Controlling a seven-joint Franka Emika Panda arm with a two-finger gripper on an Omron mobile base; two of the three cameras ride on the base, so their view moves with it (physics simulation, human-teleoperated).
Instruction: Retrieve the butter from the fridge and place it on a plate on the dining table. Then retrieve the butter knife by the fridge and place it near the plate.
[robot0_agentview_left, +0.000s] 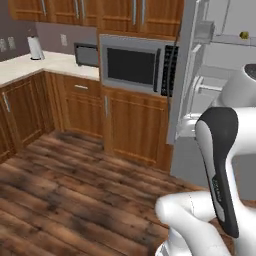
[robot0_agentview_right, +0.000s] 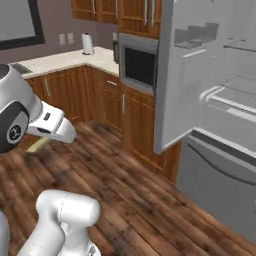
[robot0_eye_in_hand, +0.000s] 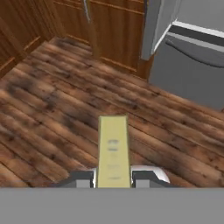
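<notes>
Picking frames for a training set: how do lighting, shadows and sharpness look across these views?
Hand view: flat even light, olive-yellow butter stick soft-edged, its markings blurred. Left base view: dark microwave door without glare. Right base view: grey open fridge interior washed pale, shelf edges faint.

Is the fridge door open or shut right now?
Open. The fridge has its left door swung out toward the room, baring pale shelves inside; the bottom drawer is shut.

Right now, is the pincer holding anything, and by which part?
Yes: the pincer is shut on the butter, gripping one end of the stick; the rest juts forward above the wooden floor.
</notes>
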